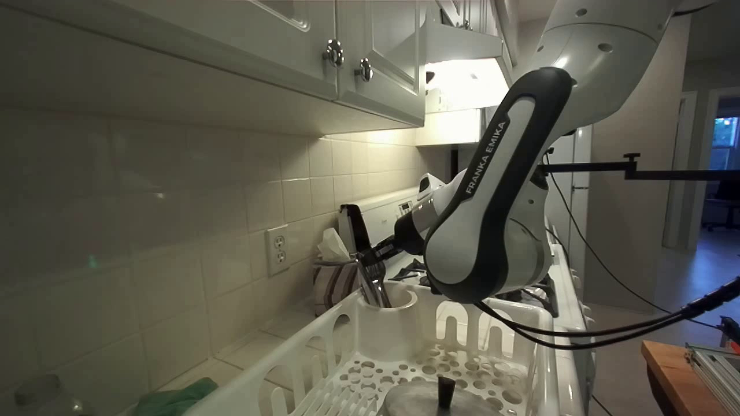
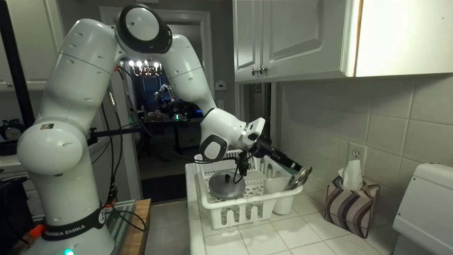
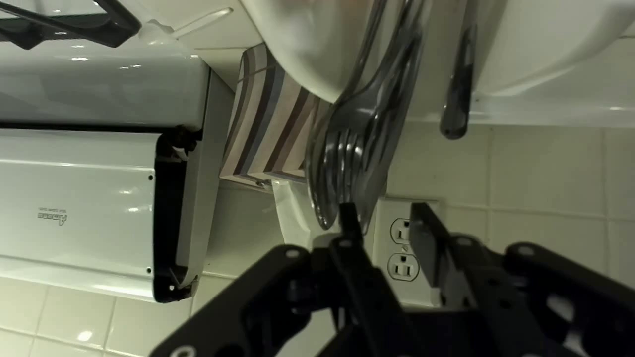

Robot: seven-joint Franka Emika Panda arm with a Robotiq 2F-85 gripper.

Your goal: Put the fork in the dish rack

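Note:
The fork point(image 3: 353, 111) stands tines up among other silver utensils in the wrist view; it also shows in an exterior view point(image 1: 377, 273). The utensils lean in the round white cup point(image 1: 387, 332) at a corner of the white dish rack point(image 2: 260, 200). My gripper point(image 3: 384, 210) is open, with the wall outlet visible between its fingers. One fingertip overlaps the utensil tips in the wrist view; whether it touches them I cannot tell. In both exterior views the gripper point(image 1: 378, 252) point(image 2: 298, 166) is just above the cup, close to the utensil tops.
A metal lid with a black knob point(image 2: 221, 186) lies in the rack. A striped tissue box point(image 2: 348, 200) stands beside the cup near the tiled wall. A dark handle point(image 3: 457, 99) sticks up beside the utensils. Cabinets point(image 1: 381, 69) hang above; the stove is beyond the rack.

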